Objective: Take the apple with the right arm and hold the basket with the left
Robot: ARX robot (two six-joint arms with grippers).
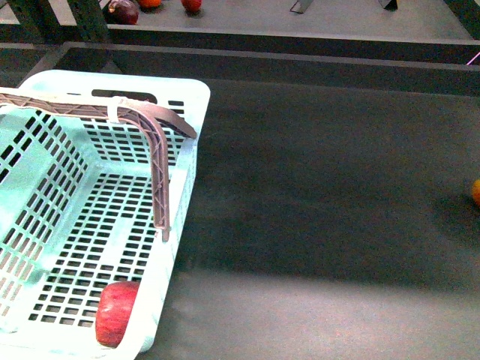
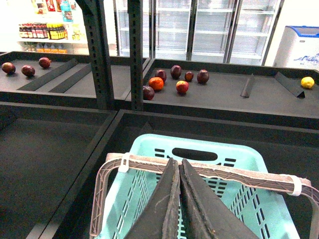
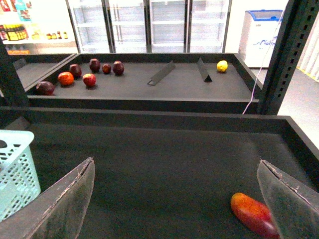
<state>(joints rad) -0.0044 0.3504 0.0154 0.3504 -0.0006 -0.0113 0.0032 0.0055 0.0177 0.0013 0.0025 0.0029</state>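
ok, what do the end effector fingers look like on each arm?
Left end effector: two dark charcoal wedge-shaped fingers tapering to points, matte with light scuffs. Right end effector: broad grey fingers, flat-faced, with worn, pale edges. No cables or markings visible; neither arm shows in the front view.

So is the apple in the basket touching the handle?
Apart. The front view shows the apple lying in the near corner of the basket, with bare grid between it and the lower end of the raised handle.

The front view looks steeply down on the basket (image 1: 105,217) nearby. Both wrist views face level toward the far coolers (image 2: 209,27), sharing the fruit shelf (image 3: 149,89).
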